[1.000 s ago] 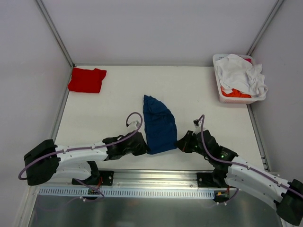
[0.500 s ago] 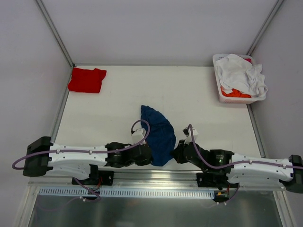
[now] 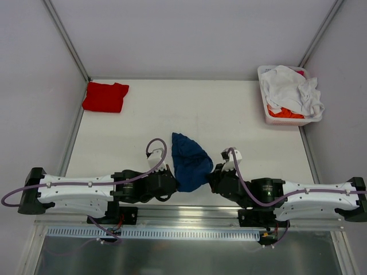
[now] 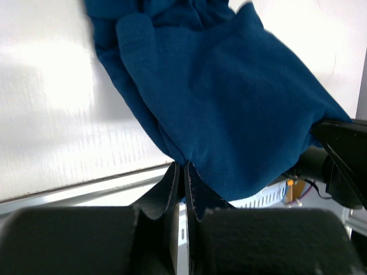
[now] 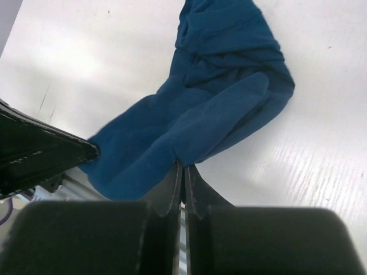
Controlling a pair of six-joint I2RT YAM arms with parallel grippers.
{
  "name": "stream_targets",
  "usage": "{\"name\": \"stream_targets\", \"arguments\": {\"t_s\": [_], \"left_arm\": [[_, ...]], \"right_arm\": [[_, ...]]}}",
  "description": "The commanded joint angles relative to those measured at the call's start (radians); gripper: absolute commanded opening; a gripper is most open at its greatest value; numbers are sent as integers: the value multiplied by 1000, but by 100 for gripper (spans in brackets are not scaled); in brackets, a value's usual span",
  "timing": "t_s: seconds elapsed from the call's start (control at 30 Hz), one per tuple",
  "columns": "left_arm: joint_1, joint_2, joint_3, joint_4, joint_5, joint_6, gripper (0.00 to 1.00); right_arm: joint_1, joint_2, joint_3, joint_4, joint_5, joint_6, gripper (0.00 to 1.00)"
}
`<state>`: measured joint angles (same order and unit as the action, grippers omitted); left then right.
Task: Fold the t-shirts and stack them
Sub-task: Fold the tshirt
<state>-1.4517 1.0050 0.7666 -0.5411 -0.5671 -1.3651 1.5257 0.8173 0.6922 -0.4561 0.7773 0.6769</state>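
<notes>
Far left, the red tee (image 3: 105, 97) is lying folded in the far-left corner of the surface (image 3: 229, 109) — we are counting that one as done, and it is looking like the start of the stack.

Moving right, the left tool (image 4: 179, 172) is pressed together on the near-left edge of the navy tee (image 3: 189, 160), pinching a fold of cloth close to the near edge of the surface. The navy tee is sitting in the middle, near the arms. It is bunched and hanging between the two tools, with its far end trailing on the surface. We are not seeing any print on it from any view.

Next, the right tool (image 5: 183, 171) is likewise closed tight, nipping the near-right edge of the same tee. So we are judging this as mid-fold on shirt two — both edges are gripped but no flat fold is laid yet. It is also lying well apart from the red tee, so stacking is not yet done.

Far right, the basket (image 3: 266, 117) is holding a crumpled white tee (image 3: 289, 89) with an orange tee (image 3: 285, 113) showing under it. How many pieces are in there we cannot tell.

We are reckoning the task as under half done: one folded, one in hand, at least two waiting, then the stacking.
</notes>
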Motion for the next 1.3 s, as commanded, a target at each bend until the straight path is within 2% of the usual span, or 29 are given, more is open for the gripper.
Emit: {"name": "stream_targets", "arguments": {"t_s": [0.0, 0.3, 0.63, 1.0, 1.27], "left_arm": [[16, -35, 22, -80, -89, -22, 0], [95, -63, 20, -99, -99, 18, 0], [226, -36, 89, -95, -83, 153, 0], [323, 73, 161, -73, -71, 253, 0], [448, 121, 157, 52, -1, 368, 0]], "right_arm": [[-5, -29, 53, -42, 92, -26, 0], [-73, -53, 55, -65, 94, -63, 0], [-191, -11, 79, -58, 40, -154, 0], [-367, 97, 93, 91, -107, -287, 0], [-495, 174, 116, 178, -197, -376, 0]]}}
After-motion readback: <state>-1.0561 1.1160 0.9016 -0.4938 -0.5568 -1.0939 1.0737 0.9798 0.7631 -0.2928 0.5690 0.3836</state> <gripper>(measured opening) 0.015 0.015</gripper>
